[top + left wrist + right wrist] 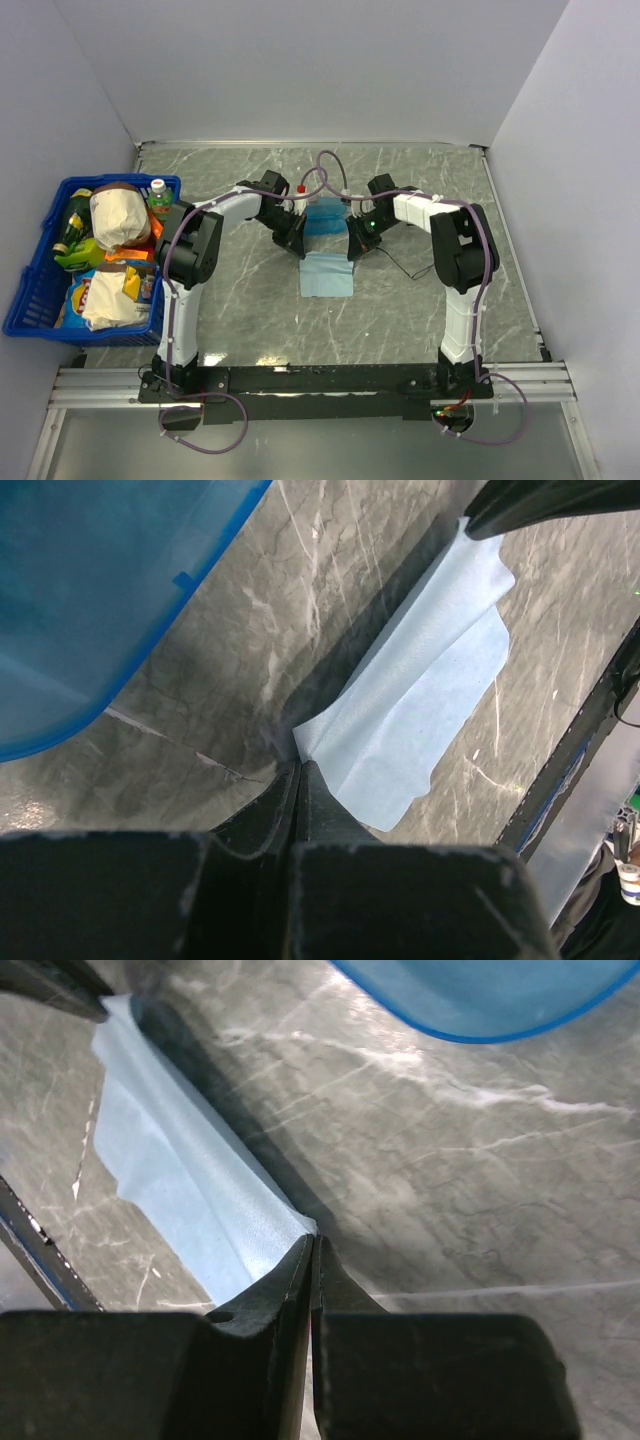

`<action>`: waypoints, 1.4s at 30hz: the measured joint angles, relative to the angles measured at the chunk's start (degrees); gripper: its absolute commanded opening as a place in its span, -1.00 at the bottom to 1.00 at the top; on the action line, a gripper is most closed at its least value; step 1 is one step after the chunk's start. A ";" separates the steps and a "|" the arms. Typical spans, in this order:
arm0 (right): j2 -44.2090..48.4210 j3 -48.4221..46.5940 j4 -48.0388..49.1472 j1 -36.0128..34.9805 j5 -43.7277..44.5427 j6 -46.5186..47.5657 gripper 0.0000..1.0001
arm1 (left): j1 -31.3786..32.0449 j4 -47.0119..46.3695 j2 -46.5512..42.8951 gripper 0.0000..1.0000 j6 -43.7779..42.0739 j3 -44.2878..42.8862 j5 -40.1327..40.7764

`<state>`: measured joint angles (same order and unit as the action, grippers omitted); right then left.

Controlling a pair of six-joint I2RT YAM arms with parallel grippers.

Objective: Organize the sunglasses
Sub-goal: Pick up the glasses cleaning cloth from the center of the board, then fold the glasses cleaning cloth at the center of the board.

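The light-blue cloth [327,272] lies on the marble table, its far edge lifted. My left gripper [298,245] is shut on its far left corner, as the left wrist view shows at the fingertips [298,763] with the cloth [420,700] trailing away. My right gripper [355,248] is shut on the far right corner [312,1240] of the cloth [190,1180]. The blue translucent case [323,218] [480,995] sits just behind the cloth, between both grippers [90,590]. A thin black wire shape [402,266] right of the cloth may be the sunglasses; I cannot tell.
A blue basket [30,290] full of groceries stands at the left edge. A small white bottle with a red cap [300,189] stands behind the case. Grey walls close off the back and both sides.
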<state>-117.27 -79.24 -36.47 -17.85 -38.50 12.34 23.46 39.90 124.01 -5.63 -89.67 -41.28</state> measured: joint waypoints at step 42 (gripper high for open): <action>2.34 0.68 -0.20 -0.94 -3.04 4.02 -0.91 | -0.07 4.13 0.00 -0.98 -4.70 0.00 -4.02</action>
<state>-114.93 -78.56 -36.67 -18.79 -41.54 16.36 23.40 44.03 124.01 -10.33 -89.67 -45.30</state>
